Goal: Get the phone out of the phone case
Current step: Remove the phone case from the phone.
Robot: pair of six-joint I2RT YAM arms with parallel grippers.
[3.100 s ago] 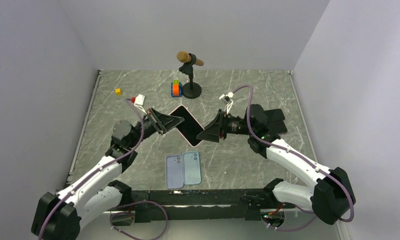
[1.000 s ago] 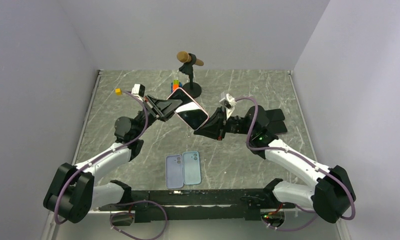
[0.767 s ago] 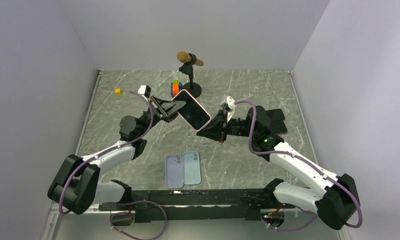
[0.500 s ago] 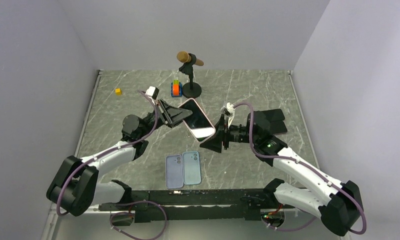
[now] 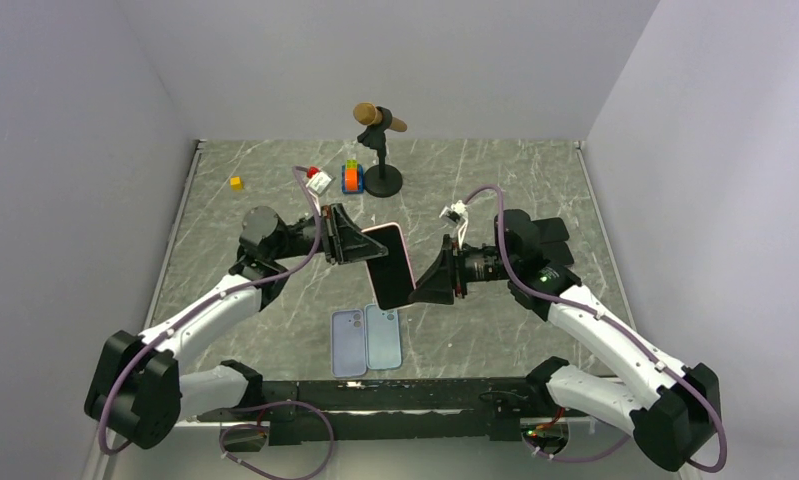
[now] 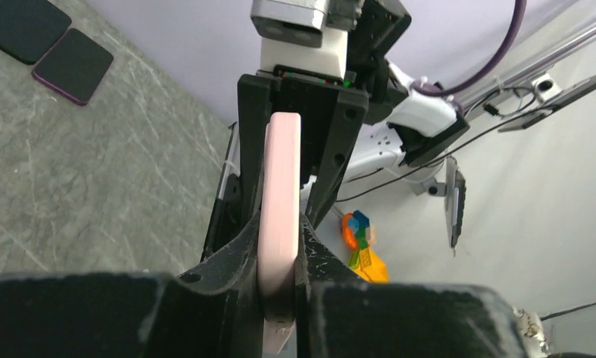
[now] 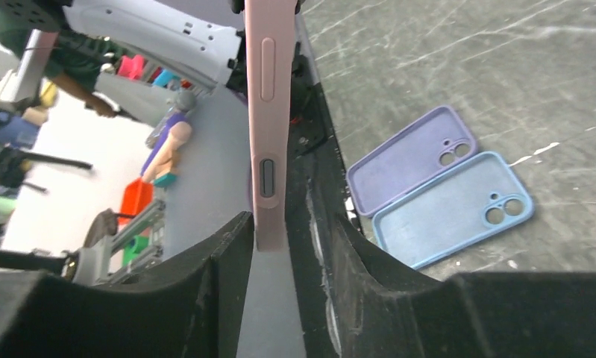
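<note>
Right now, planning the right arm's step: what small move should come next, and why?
Probably close the right pincer: its jaws stand open astride one end of the pink-cased phone, while the left pincer clamps the other end in midair.

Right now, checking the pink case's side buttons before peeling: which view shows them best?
Right wrist: both side buttons face the lens on the pink case. Left wrist shows only a plain edge, clamped; the top view shows just the dark screen, no buttons.
</note>
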